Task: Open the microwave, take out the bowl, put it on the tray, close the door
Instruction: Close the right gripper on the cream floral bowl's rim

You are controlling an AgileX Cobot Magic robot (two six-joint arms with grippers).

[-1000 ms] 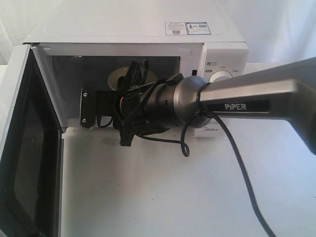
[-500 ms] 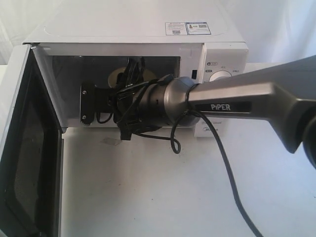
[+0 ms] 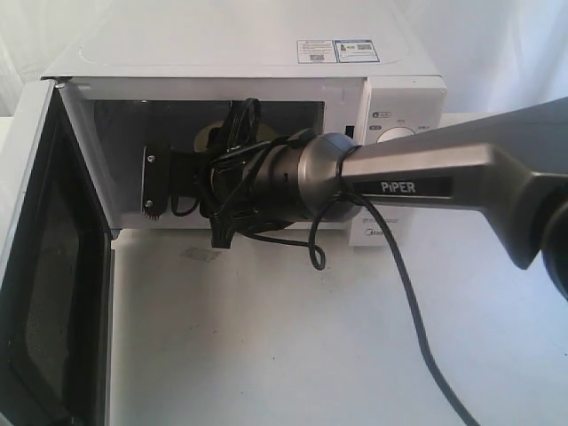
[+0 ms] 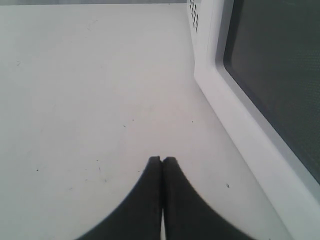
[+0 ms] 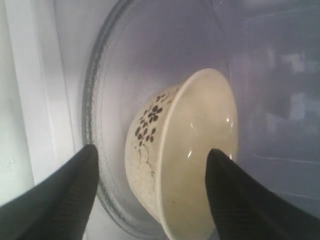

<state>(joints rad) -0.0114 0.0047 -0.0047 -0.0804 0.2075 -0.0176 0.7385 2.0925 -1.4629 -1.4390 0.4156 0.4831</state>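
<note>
The white microwave (image 3: 240,53) stands at the back of the table with its door (image 3: 44,266) swung wide open on the left. The cream bowl (image 5: 195,160), with dark flower marks on its outside, sits on the glass turntable (image 5: 107,100); only a sliver of the bowl (image 3: 206,138) shows behind the arm. My right gripper (image 5: 152,150) is inside the cavity, open, and straddles the bowl's rim: one finger over the inside, one outside. My left gripper (image 4: 162,160) is shut on nothing, well above the table beside the door's dark window (image 4: 270,75). No tray is in view.
The right arm (image 3: 426,182) crosses in front of the microwave's knob panel (image 3: 401,135), and its black cable (image 3: 417,328) trails over the white tabletop (image 3: 293,337). The open door stands out toward the table's front left.
The right arm has pushed a little deeper into the cavity toward the bowl. The door and bowl have not moved.
</note>
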